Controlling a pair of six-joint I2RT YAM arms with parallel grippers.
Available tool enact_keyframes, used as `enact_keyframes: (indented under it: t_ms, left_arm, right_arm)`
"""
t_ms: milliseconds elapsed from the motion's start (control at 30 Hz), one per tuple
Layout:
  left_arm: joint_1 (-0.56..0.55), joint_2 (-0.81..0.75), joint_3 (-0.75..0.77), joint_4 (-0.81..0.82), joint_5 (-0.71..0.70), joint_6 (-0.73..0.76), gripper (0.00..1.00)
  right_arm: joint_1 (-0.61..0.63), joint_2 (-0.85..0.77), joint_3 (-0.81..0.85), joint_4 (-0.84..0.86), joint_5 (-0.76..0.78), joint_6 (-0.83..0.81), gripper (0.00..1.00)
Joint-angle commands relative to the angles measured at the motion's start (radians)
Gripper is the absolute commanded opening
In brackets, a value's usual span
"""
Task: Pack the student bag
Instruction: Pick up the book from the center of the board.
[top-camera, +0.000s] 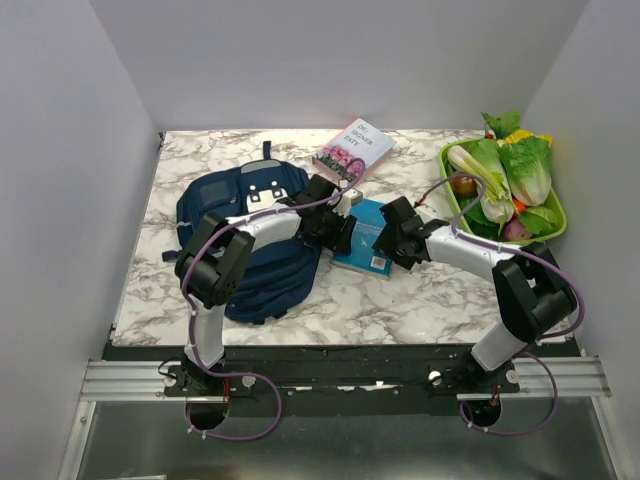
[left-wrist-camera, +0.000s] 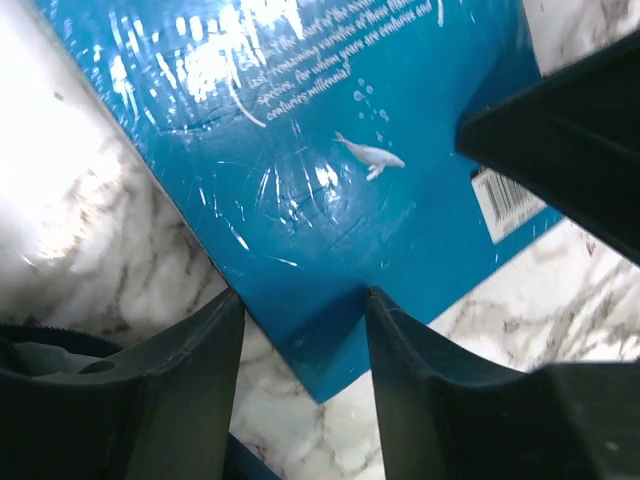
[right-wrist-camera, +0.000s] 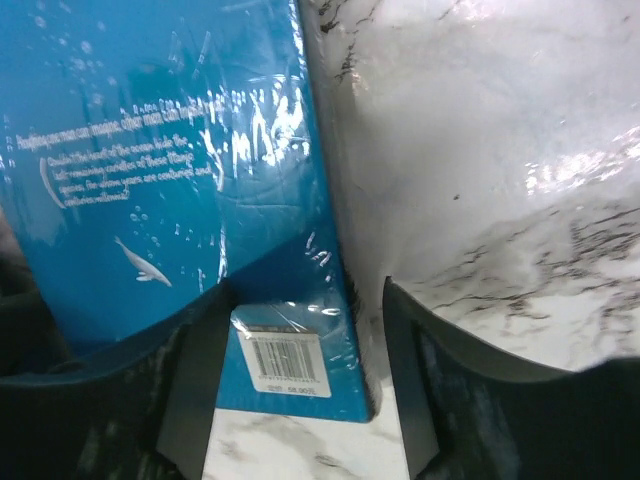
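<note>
The student bag (top-camera: 245, 235), a navy backpack with a white patch, lies on the left of the marble table. A blue book (top-camera: 362, 238) lies flat just to its right. My left gripper (top-camera: 338, 228) is at the book's left side. In the left wrist view, it (left-wrist-camera: 300, 335) stands open astride the near corner of the blue book (left-wrist-camera: 330, 200). My right gripper (top-camera: 393, 238) is at the book's right side. It (right-wrist-camera: 305, 345) is also open, with the barcode corner of the blue book (right-wrist-camera: 160, 150) between its fingers (right-wrist-camera: 195, 390).
A second book (top-camera: 354, 150) with a pink and white cover lies behind the blue one. A green tray (top-camera: 553, 232) of vegetables stands at the right edge. White walls close in the table on three sides.
</note>
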Motion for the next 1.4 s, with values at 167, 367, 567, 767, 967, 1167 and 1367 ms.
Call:
enact_keyframes:
  t_ms: [167, 367, 567, 767, 967, 1167, 1367]
  left_arm:
    - [-0.025, -0.092, 0.010, -0.100, 0.057, 0.054, 0.53]
    - [0.005, -0.023, 0.133, -0.122, 0.052, 0.045, 0.99]
    - [0.032, 0.049, 0.187, -0.105, 0.032, 0.017, 0.99]
    - [0.033, 0.084, 0.167, -0.088, 0.043, -0.005, 0.95]
    - [0.032, 0.100, 0.150, -0.064, 0.047, -0.009, 0.65]
    - [0.027, 0.121, 0.159, -0.053, 0.012, -0.005, 0.16]
    - [0.021, 0.153, 0.173, -0.059, 0.018, -0.008, 0.01]
  right_arm:
    - [-0.084, -0.008, -0.026, 0.021, -0.073, -0.125, 0.89]
    - [-0.187, 0.011, -0.007, 0.165, -0.185, -0.241, 0.88]
    - [-0.233, 0.045, -0.021, 0.332, -0.376, -0.313, 0.86]
    - [-0.256, 0.084, -0.041, 0.369, -0.455, -0.306, 0.83]
    - [-0.268, 0.068, -0.101, 0.380, -0.441, -0.281, 0.81]
    - [-0.268, 0.100, -0.138, 0.435, -0.478, -0.244, 0.79]
    - [-0.268, 0.081, -0.210, 0.619, -0.616, -0.223, 0.77]
